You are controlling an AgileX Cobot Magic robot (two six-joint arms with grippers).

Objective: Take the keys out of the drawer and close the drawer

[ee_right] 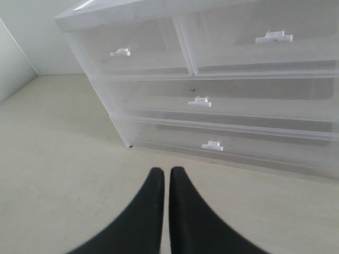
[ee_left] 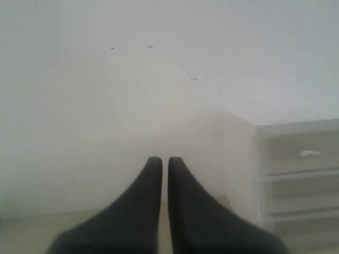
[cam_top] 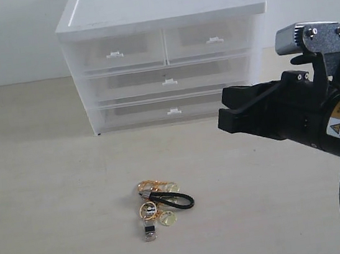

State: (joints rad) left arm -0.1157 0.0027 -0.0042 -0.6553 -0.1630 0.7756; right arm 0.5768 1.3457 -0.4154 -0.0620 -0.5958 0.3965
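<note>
While the keys [cam_top: 161, 204] are lying on the tabletop [cam_top: 54, 198] in front of the cabinet [cam_top: 161, 15], well apart from it, the upper-left drawer [cam_top: 114, 51] is sitting flush with its neighbours and is apparently closed. Exterior view: the right end effector [cam_top: 221, 109] is hovering with its jaws together and holding nothing. The keys are lying lower and to the left of it, and their black strap [cam_top: 170, 200] is running roughly across the view. The left arm is not showing. Left wrist view: the left end effector [ee_left: 164, 160] is facing a bare wall [ee_left: 132, 69], its jaws closed on nothing. The keys are not appearing. Right wrist view: the right end effector [ee_right: 166, 170] is pointing toward the cabinet's base, its fingers nearly touching and empty. The drawer [ee_right: 127, 53] is again reading as closed.
</note>
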